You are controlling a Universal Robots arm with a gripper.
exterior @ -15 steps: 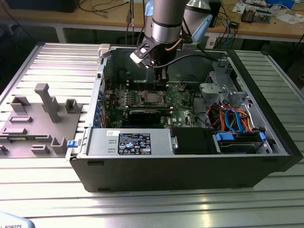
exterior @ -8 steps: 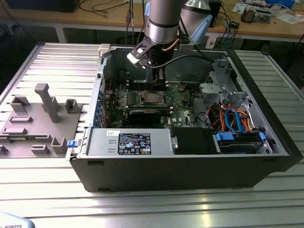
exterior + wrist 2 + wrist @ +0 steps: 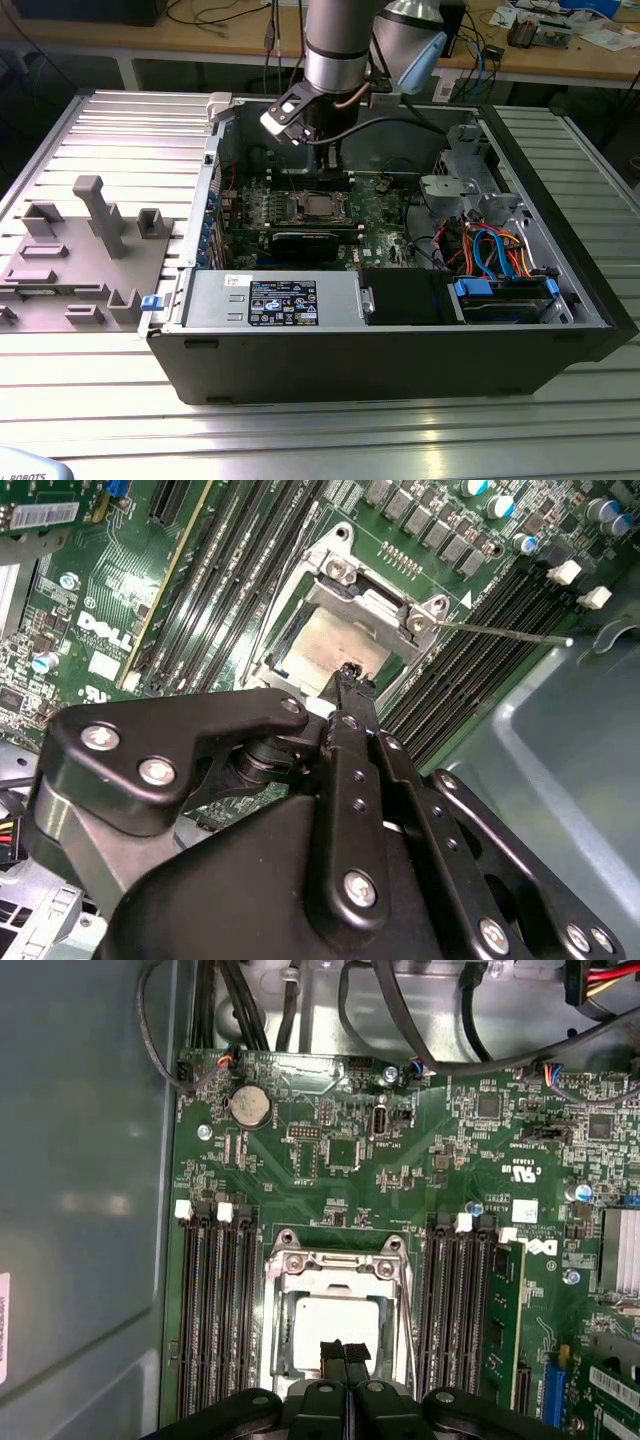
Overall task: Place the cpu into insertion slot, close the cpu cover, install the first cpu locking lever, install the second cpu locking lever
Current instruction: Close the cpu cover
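While the arm (image 3: pixel 335 45) reaches down into the open case (image 3: pixel 400 350) that lies on the bench (image 3: pixel 300 430), the tool (image 3: pixel 345 1352) hangs over the green board (image 3: pixel 330 1150), directly above the slot (image 3: pixel 318 208). In both wrist views its two black fingers are pressed together, so the tool (image 3: pixel 350 672) is narrow and nothing is between the tips. I cannot tell if the tips touch the metal under them or are just above it.

The cpu (image 3: pixel 335 1318) is already in the slot. Its pale metal top lies flat and shows through the middle opening of the cover (image 3: pixel 338 1263). The cover seems to lie down flat around the cpu, with its silvery frame on all sides of the chip. In the second wrist view the cpu (image 3: pixel 320 645) is just beyond the tool tip, and the cover (image 3: pixel 370 590) borders it.

One thin lever (image 3: pixel 505 632) starts at a corner of the cover and sticks out sideways over the black memory slots (image 3: pixel 470 680). Such memory slots (image 3: pixel 215 1310) run on both sides of the slot.

At the exterior view's left, a grey holder (image 3: pixel 90 240) stands on the bench, right beside the case.
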